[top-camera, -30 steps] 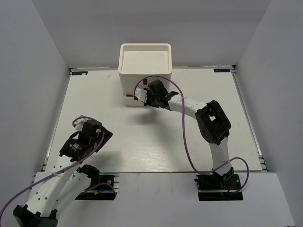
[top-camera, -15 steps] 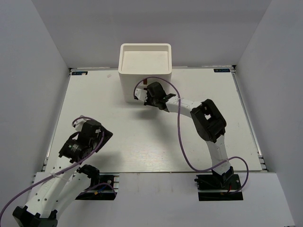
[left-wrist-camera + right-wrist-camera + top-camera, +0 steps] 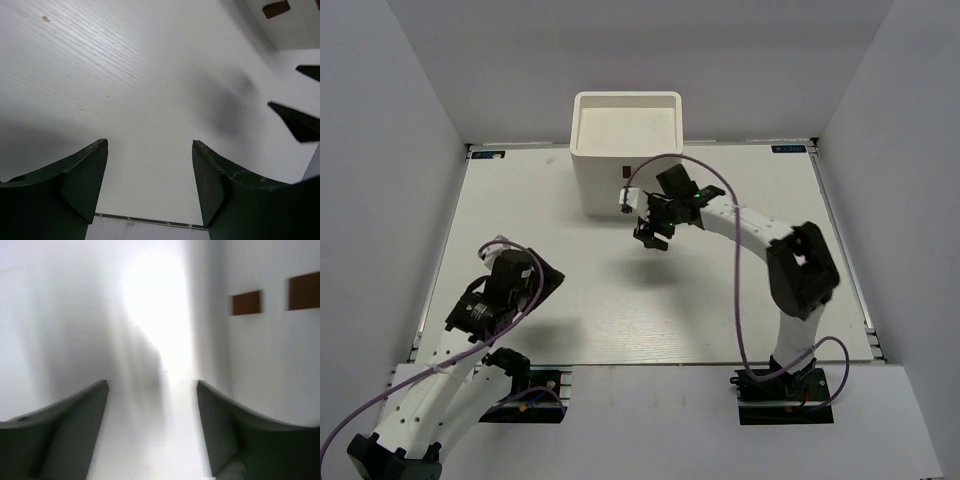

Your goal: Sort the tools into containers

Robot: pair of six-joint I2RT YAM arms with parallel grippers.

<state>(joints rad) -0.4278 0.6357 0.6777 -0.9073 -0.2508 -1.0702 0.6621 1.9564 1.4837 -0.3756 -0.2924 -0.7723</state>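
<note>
**Item 1: organizer** point(image 3: 605, 190)
- White, square, stacked plastic unit.
- It stands at the far edge of the worktop point(image 3: 520, 210), about midway across its width.
- The top tray point(image 3: 578, 125) is open upward, and its floor reads plain white from overhead.
- The brown tabs point(image 3: 246, 302) sit on the front face. Two show side by side in the blurred right wrist view, and one such tab point(image 3: 626, 172) shows from overhead.
- The drawer contents are hidden in every view.

**Item 2: right fingers** point(image 3: 652, 237)
- They are just in front of the organizer's front face, toward its right half, near it but not touching.
- They are raised above the worktop, with their shadow lying further from the organizer.
- They are spread apart, with bare white surface between them and nothing held.
- The organizer's tabbed front fills the right side of their wrist view.

**Item 3: left fingers** point(image 3: 542, 283)
- They are well apart from the organizer, out to its front and left, high over bare worktop.
- They are spread wide and grip nothing. Only wood-grained white surface shows between them.
- Their wrist view looks toward the organizer, whose lower corner and one tab sit at the top right.
- The dark tips of the right fingers enter that view at the right edge, below that corner.

**Item 4: worktop**
- White, with a faint grain.
- It carries the organizer at its far edge.
</note>
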